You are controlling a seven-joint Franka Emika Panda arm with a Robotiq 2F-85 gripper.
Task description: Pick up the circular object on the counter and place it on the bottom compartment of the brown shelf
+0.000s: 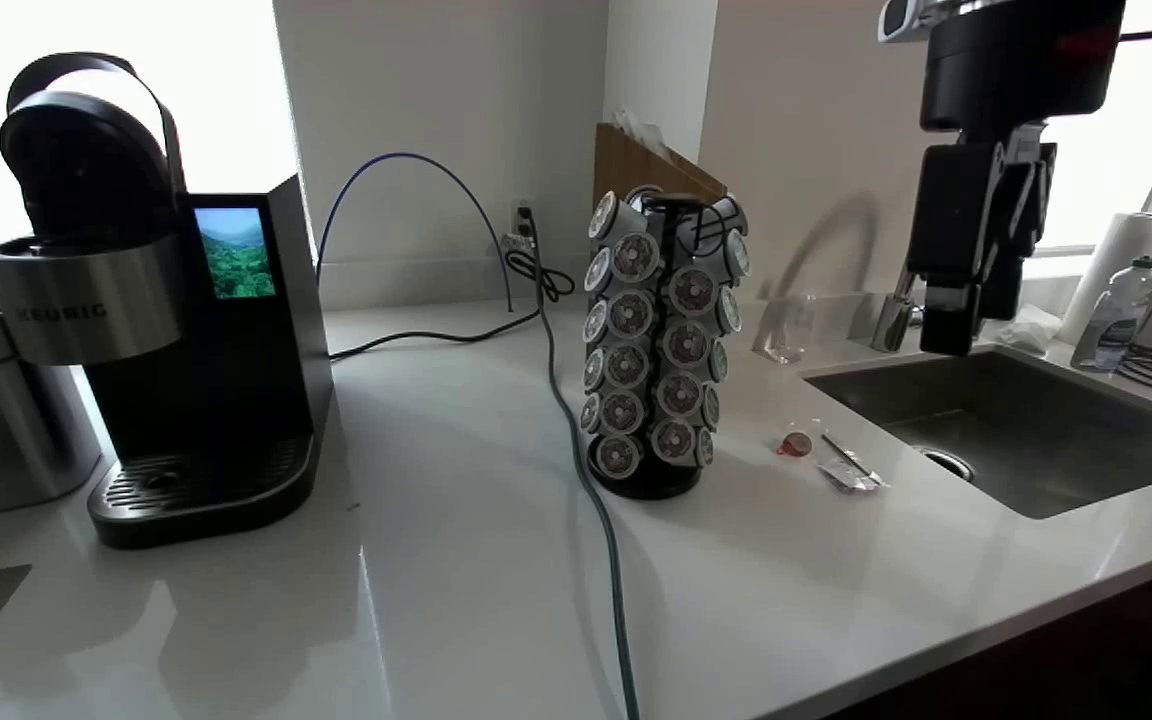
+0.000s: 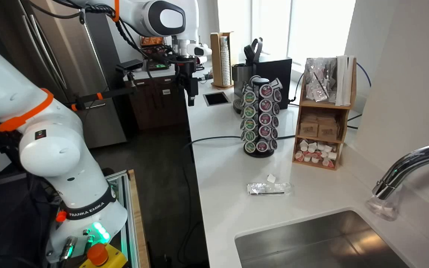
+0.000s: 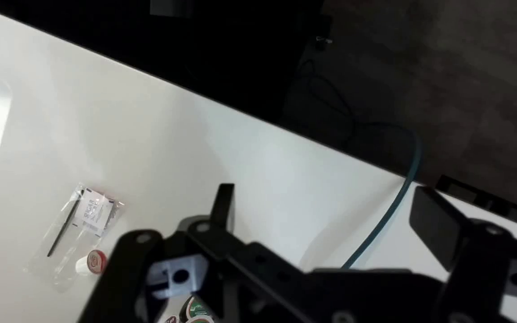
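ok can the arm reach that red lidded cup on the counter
Probably yes: the hand is open and empty, and the cup looks uncovered from above, though the pod carousel and clear wrapper nearby may crowd it.

The counter (image 1: 476, 560) looks glossy, sink (image 2: 307, 247) satin metal, shelf (image 2: 324, 105) smooth wood.

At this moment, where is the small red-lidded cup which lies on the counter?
In the wrist view, the cup is at the lower left, beside the clear packet with the dark stirrer.

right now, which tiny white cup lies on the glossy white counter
The red-lidded white cup beside the clear plastic packet; the others sit low in the brown wooden shelf.
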